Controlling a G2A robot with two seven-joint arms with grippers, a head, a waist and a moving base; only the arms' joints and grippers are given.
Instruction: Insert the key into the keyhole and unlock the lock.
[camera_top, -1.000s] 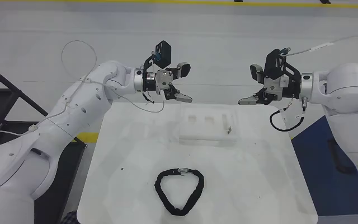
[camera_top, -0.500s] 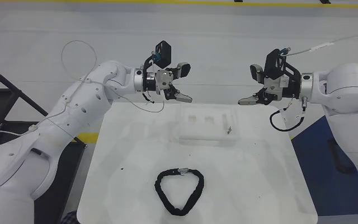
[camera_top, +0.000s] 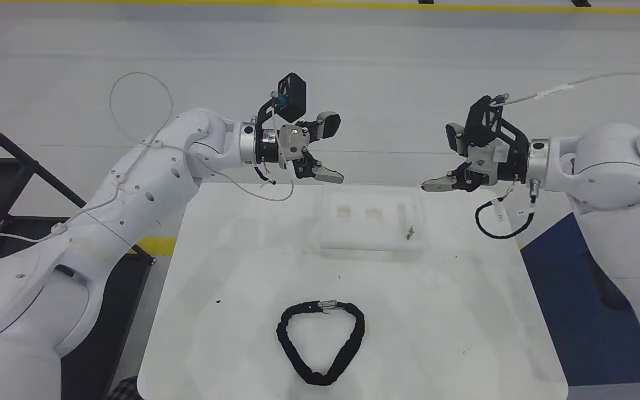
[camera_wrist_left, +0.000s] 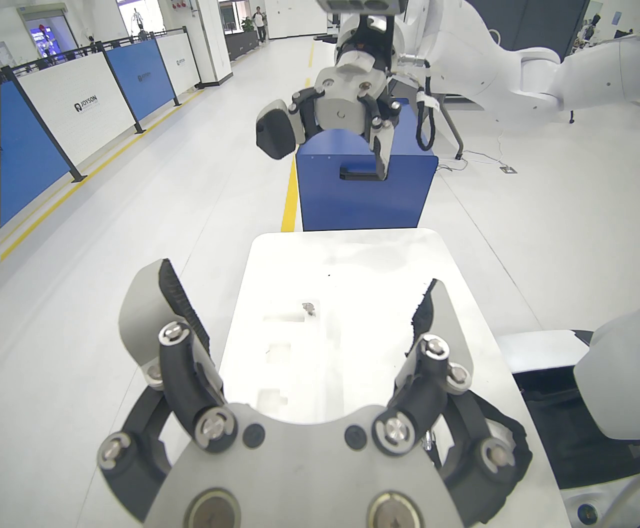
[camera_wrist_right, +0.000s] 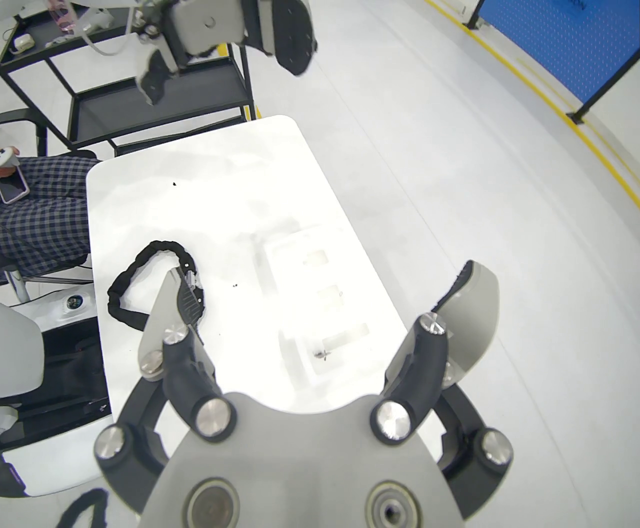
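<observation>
Small metal key (camera_top: 409, 234) lies in the white foam tray (camera_top: 340, 240), at the near end of the slot closest to the right arm. Its long axis seems to follow the slot (which end is the tip is too small to tell). Nearer the robot, the black fabric-sleeved chain lock (camera_top: 321, 343) lies as a flat loop on the white table (camera_top: 450, 330), its silver cylinder crosswise on the side facing the tray. Left gripper (camera_top: 335, 150) and right gripper (camera_top: 445, 157) hover high at the far edge, either side of its middle, both spread wide and holding nothing.
</observation>
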